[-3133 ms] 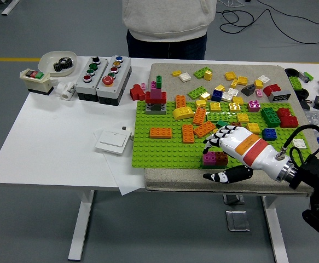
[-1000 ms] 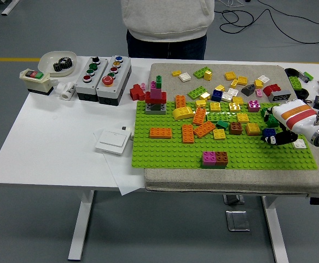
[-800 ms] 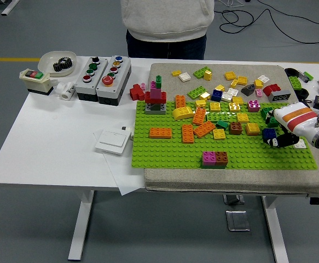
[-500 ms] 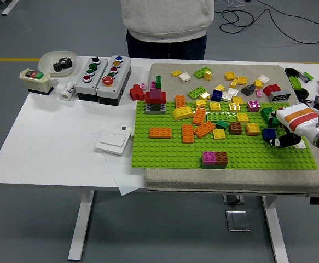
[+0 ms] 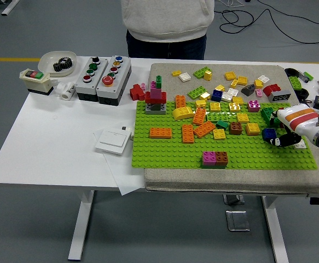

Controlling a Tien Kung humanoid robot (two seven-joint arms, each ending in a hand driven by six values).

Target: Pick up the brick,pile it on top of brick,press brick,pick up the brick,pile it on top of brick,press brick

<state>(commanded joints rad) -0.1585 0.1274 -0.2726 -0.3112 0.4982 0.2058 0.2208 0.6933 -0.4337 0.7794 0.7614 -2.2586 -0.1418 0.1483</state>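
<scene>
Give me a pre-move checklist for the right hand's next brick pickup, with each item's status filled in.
1. Right hand is at the blue brick: ok, thumb beside it at the right end of the green baseplate.
2. Secure grasp on the blue brick: cannot tell, the fingers are hidden.
3. Target stack, the pink and brown bricks, is unobstructed: ok, bare baseplate around it.
4. Path from hand to stack is clear: ok, only bare studs between them.
5. Person is clear of the bricks: ok, stands behind the table, no hands visible.
6. Left hand out of the way: ok, not in view.
</scene>
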